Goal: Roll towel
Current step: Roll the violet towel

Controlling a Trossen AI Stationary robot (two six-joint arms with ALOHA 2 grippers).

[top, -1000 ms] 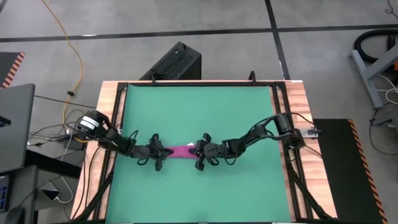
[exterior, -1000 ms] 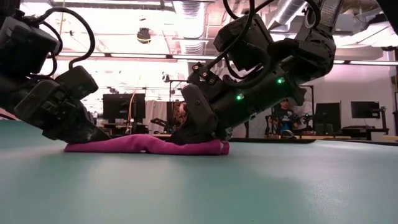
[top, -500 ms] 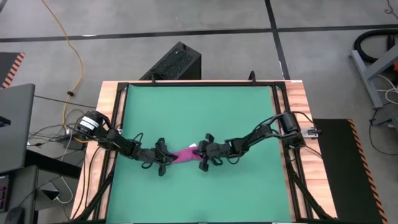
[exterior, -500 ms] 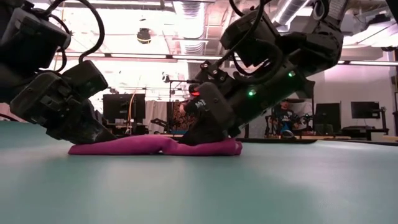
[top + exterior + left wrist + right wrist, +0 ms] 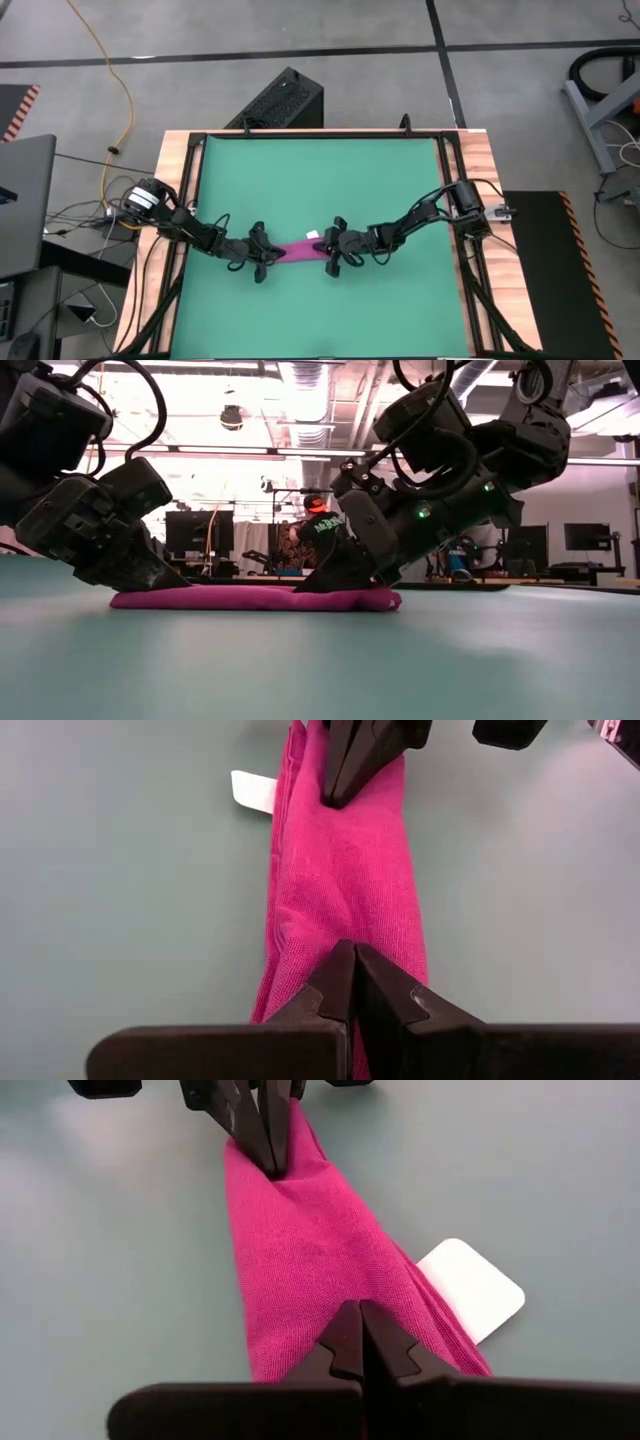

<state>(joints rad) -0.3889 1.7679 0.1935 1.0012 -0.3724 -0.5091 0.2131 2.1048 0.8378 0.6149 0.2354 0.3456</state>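
Note:
The towel (image 5: 298, 248) is a narrow magenta strip, folded lengthwise, lying on the green mat (image 5: 320, 170) between my two grippers. Its white tag (image 5: 470, 1288) sticks out from one long edge near the right end. My left gripper (image 5: 262, 254) is shut on the strip's left end. My right gripper (image 5: 331, 250) is shut on its right end. In the low view the towel (image 5: 250, 598) lies flat and low on the mat, with the left gripper (image 5: 172, 582) and right gripper (image 5: 335, 582) slanting down onto it. My left gripper pinches the towel's left end (image 5: 340, 915) between its two shut fingers, at the middle of the strip's width. The fingers slant down from the table's left and lie along the strip. The towel stays on the mat, stretched straight toward the other gripper. My right gripper pinches the towel's right end (image 5: 335, 1275) between its two shut fingers, close to the white tag. The fingers slant down from the table's right and lie along the strip. A short bit of the end (image 5: 385, 600) lies on the mat behind the fingers.
The green mat fills the table inside a dark frame with wooden borders (image 5: 480, 200). Bare mat lies on the far side (image 5: 320, 180) and near side (image 5: 320, 310) of the towel. People and monitors show in the room behind (image 5: 320, 530).
Both grippers have gone a little toward the table's near edge and right, still shut on the towel. The right gripper has gone farther right, and the strip, which had a hump in its middle, now lies flat and drawn out straight.

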